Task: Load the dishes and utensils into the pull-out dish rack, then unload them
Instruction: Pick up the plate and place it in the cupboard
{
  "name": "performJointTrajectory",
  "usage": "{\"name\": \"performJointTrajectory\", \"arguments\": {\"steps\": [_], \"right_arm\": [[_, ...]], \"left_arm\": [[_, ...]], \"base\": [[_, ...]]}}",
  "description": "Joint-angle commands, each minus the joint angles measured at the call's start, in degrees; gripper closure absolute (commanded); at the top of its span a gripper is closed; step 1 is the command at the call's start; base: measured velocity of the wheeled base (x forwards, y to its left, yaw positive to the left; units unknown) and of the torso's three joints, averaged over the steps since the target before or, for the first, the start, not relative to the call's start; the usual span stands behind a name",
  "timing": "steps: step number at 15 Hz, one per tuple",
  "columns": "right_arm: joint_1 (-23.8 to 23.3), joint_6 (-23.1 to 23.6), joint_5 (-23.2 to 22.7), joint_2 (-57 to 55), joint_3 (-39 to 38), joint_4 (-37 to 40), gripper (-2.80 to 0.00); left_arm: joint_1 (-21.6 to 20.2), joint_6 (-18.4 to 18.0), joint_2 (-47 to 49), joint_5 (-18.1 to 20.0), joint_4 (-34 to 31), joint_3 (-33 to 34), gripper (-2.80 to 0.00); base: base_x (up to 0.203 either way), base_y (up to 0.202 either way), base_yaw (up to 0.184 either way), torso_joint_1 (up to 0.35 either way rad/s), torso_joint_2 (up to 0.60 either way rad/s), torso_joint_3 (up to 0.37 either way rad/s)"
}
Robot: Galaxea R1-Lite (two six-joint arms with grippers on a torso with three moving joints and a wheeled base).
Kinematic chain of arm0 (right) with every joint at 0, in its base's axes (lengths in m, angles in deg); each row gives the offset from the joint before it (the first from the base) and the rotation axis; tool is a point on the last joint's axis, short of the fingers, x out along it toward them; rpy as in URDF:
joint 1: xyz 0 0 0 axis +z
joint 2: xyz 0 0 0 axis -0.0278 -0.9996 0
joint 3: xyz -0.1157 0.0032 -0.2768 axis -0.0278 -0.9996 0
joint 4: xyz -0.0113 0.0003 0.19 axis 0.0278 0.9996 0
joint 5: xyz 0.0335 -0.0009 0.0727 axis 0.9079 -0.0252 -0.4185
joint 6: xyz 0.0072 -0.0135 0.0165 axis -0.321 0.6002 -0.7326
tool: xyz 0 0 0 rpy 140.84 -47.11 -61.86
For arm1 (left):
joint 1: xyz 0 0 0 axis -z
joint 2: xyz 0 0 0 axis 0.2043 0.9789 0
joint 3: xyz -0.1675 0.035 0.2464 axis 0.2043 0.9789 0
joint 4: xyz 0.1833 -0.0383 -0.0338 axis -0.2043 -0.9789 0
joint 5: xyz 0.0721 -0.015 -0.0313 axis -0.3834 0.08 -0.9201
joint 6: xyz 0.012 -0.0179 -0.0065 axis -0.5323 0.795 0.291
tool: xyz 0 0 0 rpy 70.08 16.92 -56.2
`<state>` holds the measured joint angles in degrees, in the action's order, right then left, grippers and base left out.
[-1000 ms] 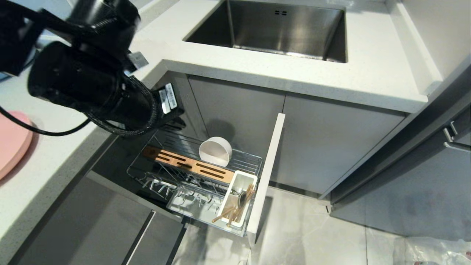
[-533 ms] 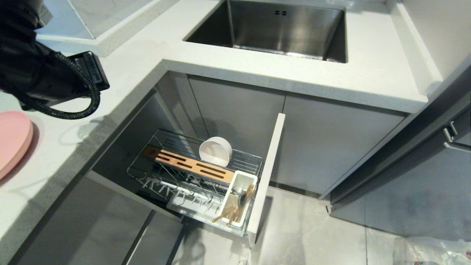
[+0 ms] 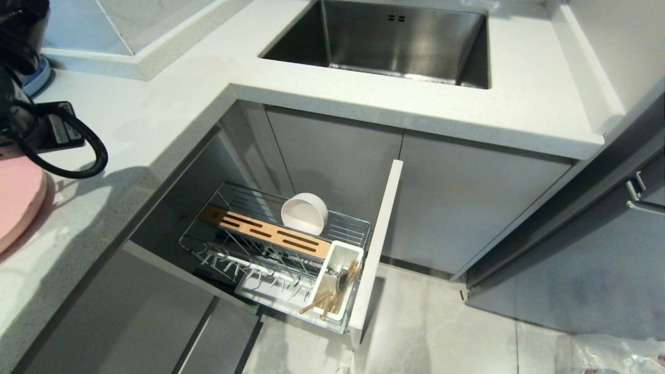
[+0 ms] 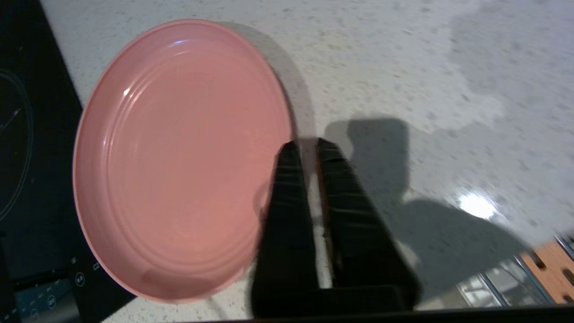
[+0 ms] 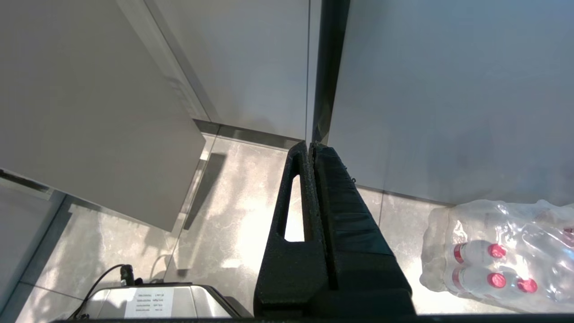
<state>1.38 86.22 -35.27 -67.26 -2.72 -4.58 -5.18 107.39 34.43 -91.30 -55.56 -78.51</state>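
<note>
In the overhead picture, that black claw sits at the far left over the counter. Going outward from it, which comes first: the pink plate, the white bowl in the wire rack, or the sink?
Seen from the head view, measured from the left gripper:
1. Pink plate: right beside it, on the counter at the left edge.
2. White bowl: lower down, tipped on its side in the pull-out rack.
3. Sink: across the counter's corner, at the top.

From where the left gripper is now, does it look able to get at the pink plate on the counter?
Probably yes. The left gripper is above the counter right at the rim of the pink plate, with nothing between them. Its fingers are nearly shut, though, so they would have to open to take the rim.
</note>
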Motion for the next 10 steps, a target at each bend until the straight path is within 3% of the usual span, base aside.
{"name": "performJointTrajectory", "arguments": {"steps": [1, 6, 10], "right_arm": [[-0.06, 0.01, 0.0, -0.05, -0.09, -0.01, 0.0], [-0.02, -0.07, 0.0, -0.05, -0.09, -0.01, 0.0], [0.03, 0.01, 0.0, -0.05, -0.09, -0.01, 0.0]], "left_arm": [[-1.65, 0.09, 1.22, -0.66, -0.31, -0.09, -2.8], [-2.54, -0.14, 1.79, -1.52, -0.32, -0.13, -2.8], [-6.54, -0.91, 5.21, -1.44, -0.32, -0.43, -2.8]], "base": [[0.0, 0.0, 0.0, 0.0, 0.0, 0.0], [0.0, 0.0, 0.0, 0.0, 0.0, 0.0], [0.0, 0.0, 0.0, 0.0, 0.0, 0.0]]}}
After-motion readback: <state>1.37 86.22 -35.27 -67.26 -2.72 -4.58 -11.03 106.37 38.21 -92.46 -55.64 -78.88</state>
